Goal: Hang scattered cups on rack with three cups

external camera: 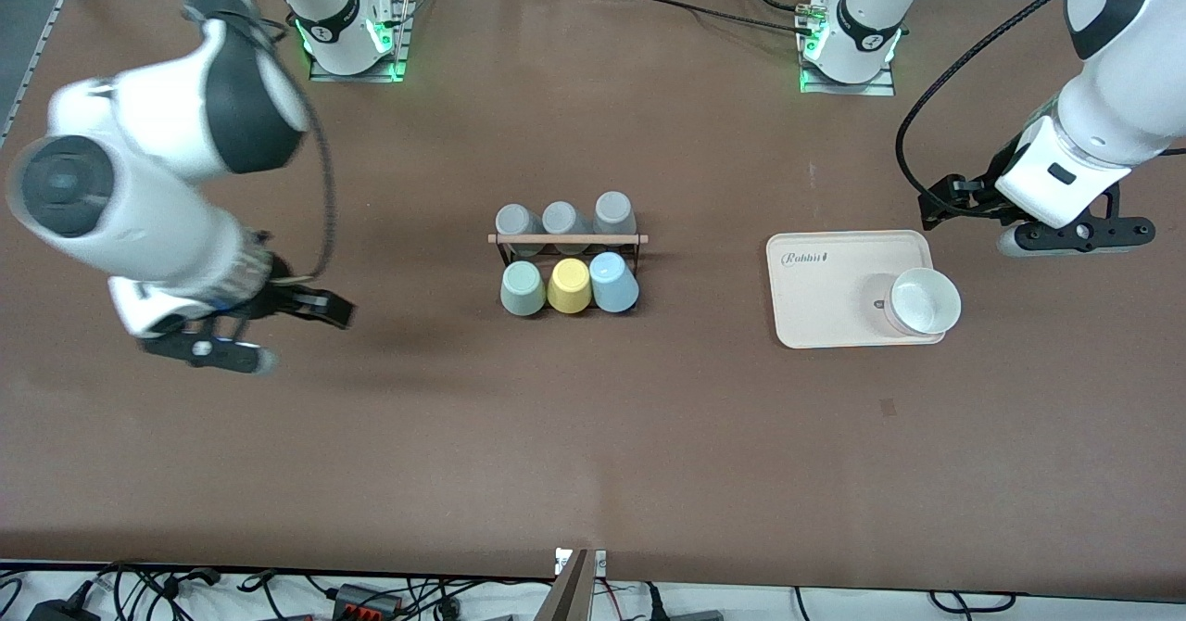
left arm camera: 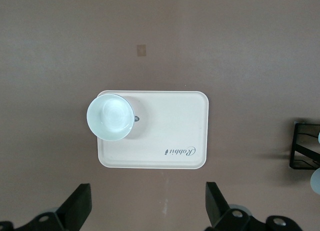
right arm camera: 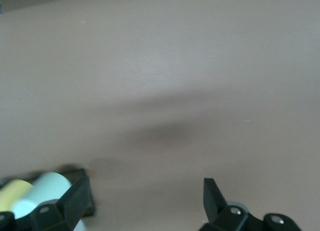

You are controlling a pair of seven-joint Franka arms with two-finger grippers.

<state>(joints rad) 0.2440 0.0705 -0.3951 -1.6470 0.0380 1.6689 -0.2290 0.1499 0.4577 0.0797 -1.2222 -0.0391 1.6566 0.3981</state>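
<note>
The rack stands at the table's middle, its wooden rod across the top. The mint-green cup and the light blue cup sit on its nearer side with a yellow cup between them. Three grey cups sit on its farther side. My right gripper is open and empty over bare table toward the right arm's end; its wrist view shows the mint-green cup and the gripper. My left gripper is open and empty by the tray; in its wrist view the gripper is over bare table.
A cream tray with a white bowl on it lies toward the left arm's end of the table. Both show in the left wrist view, the tray and the bowl, with the rack's end at the edge.
</note>
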